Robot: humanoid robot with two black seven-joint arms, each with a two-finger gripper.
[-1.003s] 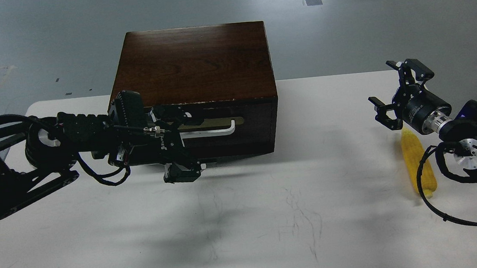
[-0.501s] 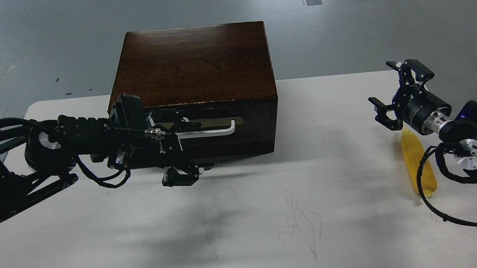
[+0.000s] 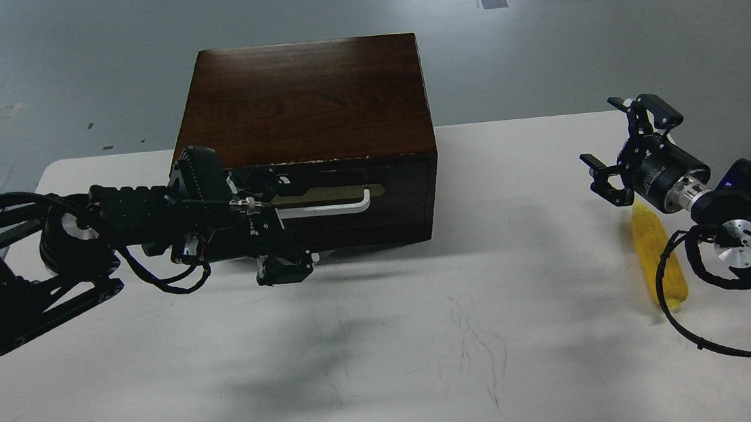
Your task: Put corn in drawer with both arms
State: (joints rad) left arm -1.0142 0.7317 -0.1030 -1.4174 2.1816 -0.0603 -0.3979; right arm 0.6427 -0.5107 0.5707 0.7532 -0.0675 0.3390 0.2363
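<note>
Reaching toward drawer front, left tool [image 3: 274, 223] sits at left end of white handle [image 3: 337, 205]; fingers dark and overlapping, cannot tell whether spread or closed on handle. Drawer [image 3: 348, 206] appears fully closed, so opening not yet done. Right tool [image 3: 625, 152] hovers with fingers spread wide, holding nothing, just beyond corn [image 3: 654, 254]. Corn lies on worktop [image 3: 428, 342] at right, well apart from drawer. Likely remaining: pull drawer open, grasp corn, place inside.
</note>
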